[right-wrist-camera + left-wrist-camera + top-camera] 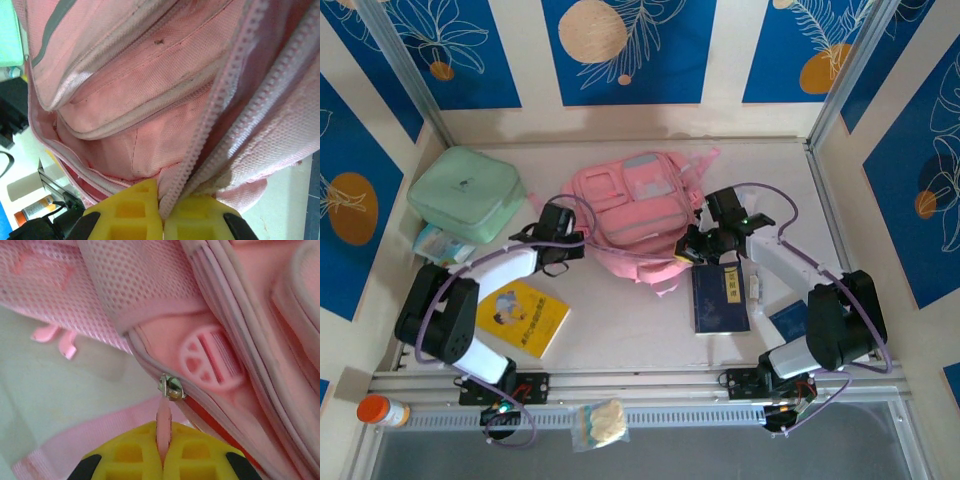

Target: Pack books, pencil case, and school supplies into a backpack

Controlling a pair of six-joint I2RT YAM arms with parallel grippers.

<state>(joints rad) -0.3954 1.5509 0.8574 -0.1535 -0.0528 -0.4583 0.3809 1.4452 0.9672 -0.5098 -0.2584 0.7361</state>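
Pale counter (620,335) carries the soft pink fabric backpack (630,215), left tool (163,460) pinched on its thin pink zipper tab (164,422), right tool (161,212) clamped on its zipper edge (202,142); pulling askew could slip the tab free

- Bare bench (630,325) between the yellow book (523,317) and the navy book (720,298) gives the widest free lane, running from the near edge up to the backpack (630,210).
- On the backpack's left flank, the left pincer (565,245), closed on the zip pull (163,422), and the left arm (495,270) bar the way. The mint case (465,192) fills the back-left corner.
- On the right flank, the right pincer (692,247), clamped on the backpack's zip edge, and the right arm (785,265) block passage. A second navy book (788,320) lies partly under that arm.
- A free strip of bench runs at back right, between backpack and wall (840,200).
- The backpack's mouth (80,181) gapes only as a narrow slit.
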